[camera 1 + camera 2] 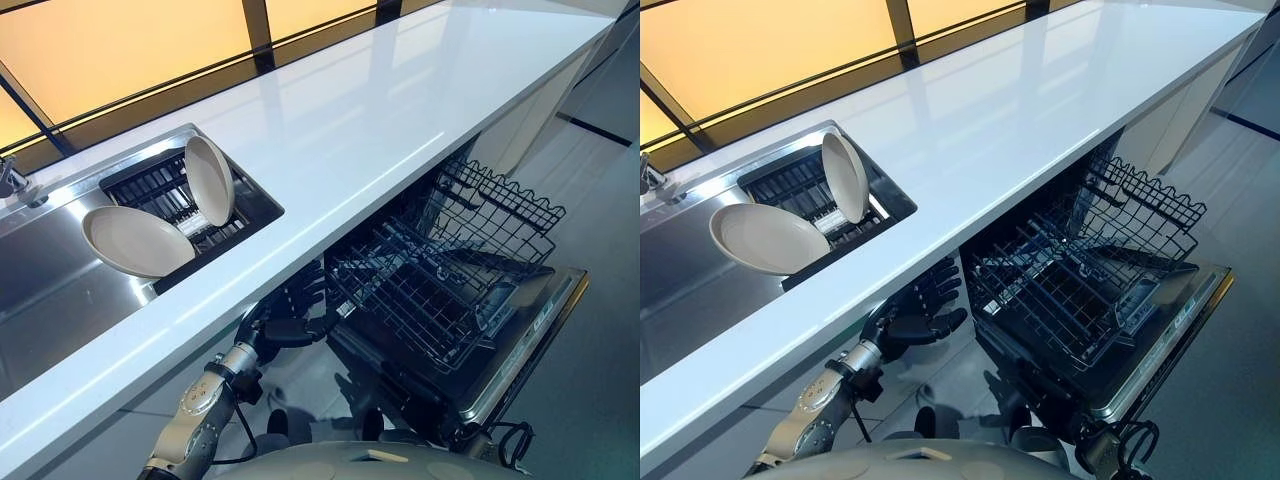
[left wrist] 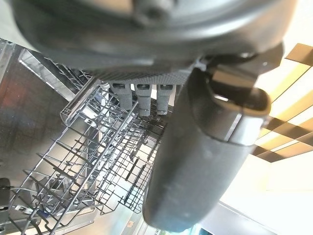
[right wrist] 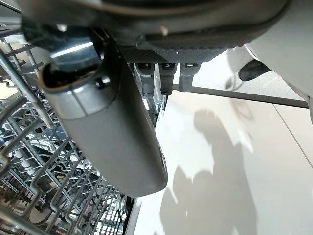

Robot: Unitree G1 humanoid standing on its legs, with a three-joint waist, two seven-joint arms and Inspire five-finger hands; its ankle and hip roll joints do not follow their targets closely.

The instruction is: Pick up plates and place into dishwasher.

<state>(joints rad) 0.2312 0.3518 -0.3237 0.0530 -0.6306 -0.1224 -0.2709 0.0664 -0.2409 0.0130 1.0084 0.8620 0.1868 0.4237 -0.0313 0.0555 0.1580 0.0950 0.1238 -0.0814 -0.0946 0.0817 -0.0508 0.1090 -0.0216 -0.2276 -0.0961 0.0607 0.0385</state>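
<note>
I am holding the left hand [image 1: 925, 318] low under the long glossy white counter [image 1: 400, 110], fingers relaxed and gripping nothing; the right hand [image 3: 112, 132] is hanging loose and empty beside the black wire dishwasher rack [image 1: 440, 275]. Two round beige plates [image 1: 138, 241] are leaning in the dark drainer [image 1: 150, 185] of the steel sink [image 1: 50, 290], far left. The rack looks bare, so I judge loading not yet begun. Amber-lit windows are glowing beyond.

- My white countertop [image 1: 400, 110] runs long and bare above the open dishwasher [image 1: 520, 345].
- Set into it, the steel sink [image 1: 50, 285] holds a black drying rack [image 1: 160, 185].
- In that rack, one beige plate [image 1: 209, 180] stands upright; another plate [image 1: 137, 241] leans beside it over the rack's edge.
</note>
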